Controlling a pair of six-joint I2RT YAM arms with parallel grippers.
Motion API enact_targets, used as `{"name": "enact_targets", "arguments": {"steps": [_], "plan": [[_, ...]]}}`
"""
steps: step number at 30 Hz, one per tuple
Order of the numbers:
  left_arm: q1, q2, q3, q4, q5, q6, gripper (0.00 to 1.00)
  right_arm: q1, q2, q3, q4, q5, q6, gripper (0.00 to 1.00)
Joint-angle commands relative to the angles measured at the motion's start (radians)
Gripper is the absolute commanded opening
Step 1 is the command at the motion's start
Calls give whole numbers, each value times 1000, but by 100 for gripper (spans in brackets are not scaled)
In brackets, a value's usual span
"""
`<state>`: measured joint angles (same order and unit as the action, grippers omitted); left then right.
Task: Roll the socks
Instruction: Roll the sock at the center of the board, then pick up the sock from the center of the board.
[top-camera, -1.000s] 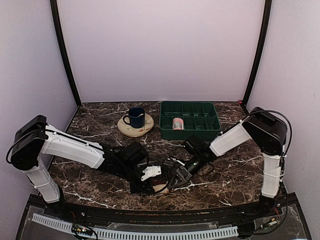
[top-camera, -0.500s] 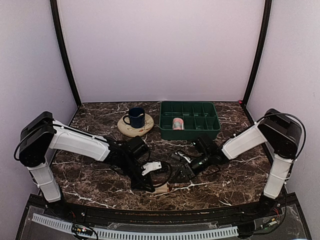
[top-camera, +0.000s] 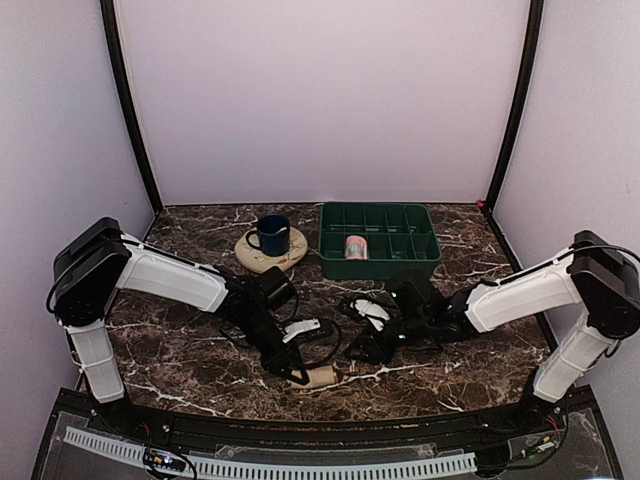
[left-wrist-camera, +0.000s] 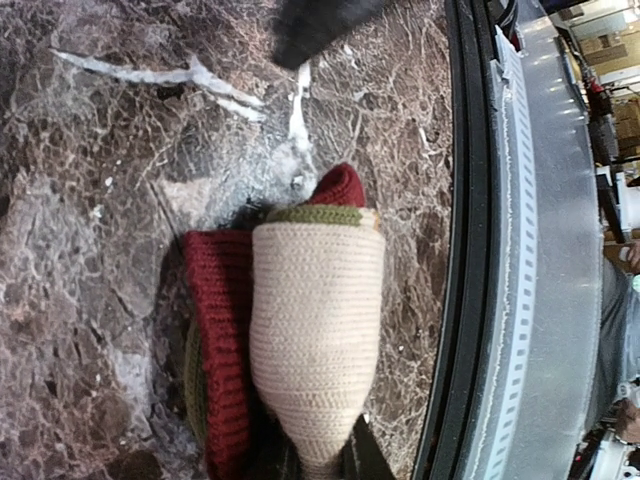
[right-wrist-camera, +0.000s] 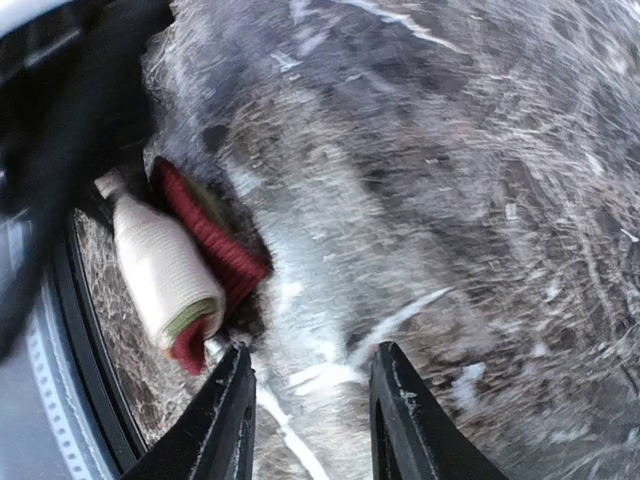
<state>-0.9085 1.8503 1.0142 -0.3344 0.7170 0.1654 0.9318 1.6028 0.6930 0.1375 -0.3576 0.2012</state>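
A cream sock roll (top-camera: 322, 376) with red and green trim lies near the table's front edge, beside a red cuff (left-wrist-camera: 225, 350). My left gripper (top-camera: 298, 373) is shut on the roll's narrow end; the cream knit (left-wrist-camera: 315, 310) tapers into the jaws at the bottom of the left wrist view (left-wrist-camera: 322, 462). My right gripper (top-camera: 366, 350) is open and empty, a little to the right of the roll. In the right wrist view the roll (right-wrist-camera: 160, 270) lies up and left of the open gripper (right-wrist-camera: 315, 405).
A green compartment tray (top-camera: 380, 262) at the back holds another rolled sock (top-camera: 356, 247). A dark blue mug (top-camera: 271, 235) stands on a round coaster (top-camera: 262, 262) to its left. The table's black front rail (left-wrist-camera: 470, 250) runs close beside the roll.
My right gripper has pulled back to the right, jaws open. My left gripper has stayed at the roll, holding it near the front edge.
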Motion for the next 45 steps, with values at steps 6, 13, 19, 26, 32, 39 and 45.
{"name": "enact_targets", "arguments": {"steps": [6,13,19,26,32,39,45], "plan": [[14,64,-9,-138,80,-16,0,209,-140,-50,-3,400,-120,39],[25,74,-17,-133,101,-18,0,315,-157,-46,-16,508,-173,43],[31,88,-13,-139,105,-17,0,410,-90,17,-53,564,-233,45],[41,95,-14,-149,101,-14,0,467,-20,86,-75,594,-303,48],[46,105,-14,-152,107,-12,0,485,46,139,-91,600,-353,49],[50,116,-8,-159,113,-6,0,493,96,190,-101,587,-405,50],[55,122,-5,-167,118,2,0,495,141,228,-113,568,-442,49]]}}
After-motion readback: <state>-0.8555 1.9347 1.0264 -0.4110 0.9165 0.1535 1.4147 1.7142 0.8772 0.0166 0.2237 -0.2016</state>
